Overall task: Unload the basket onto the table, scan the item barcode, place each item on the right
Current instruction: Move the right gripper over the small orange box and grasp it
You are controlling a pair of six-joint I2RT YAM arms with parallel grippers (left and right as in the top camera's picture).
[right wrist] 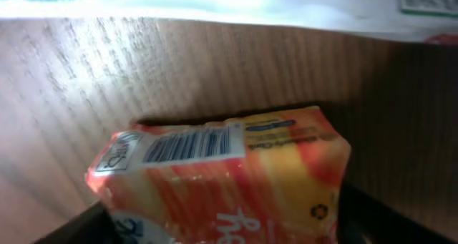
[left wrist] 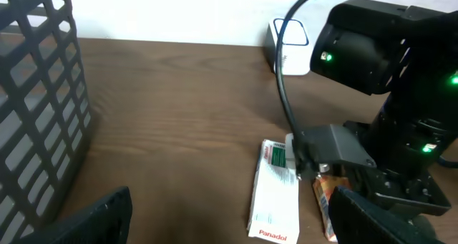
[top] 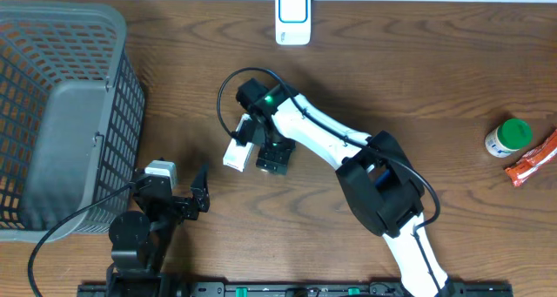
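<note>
Orange-yellow plastic-wrapped packet (right wrist: 229, 176) lies barcode-up on the brown wooden table (right wrist: 71, 94), between the right gripper (right wrist: 229, 226) jaws; whether they grip it cannot be told. Probably light, crushable, slippery: pinch its 2 sides.

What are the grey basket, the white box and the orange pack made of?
Grey basket: looks like matte moulded plastic, open lattice walls. White box: probably printed cardboard, sharp flat edges. Orange pack: seemingly glossy plastic film, soft rounded corners and shine.
</note>
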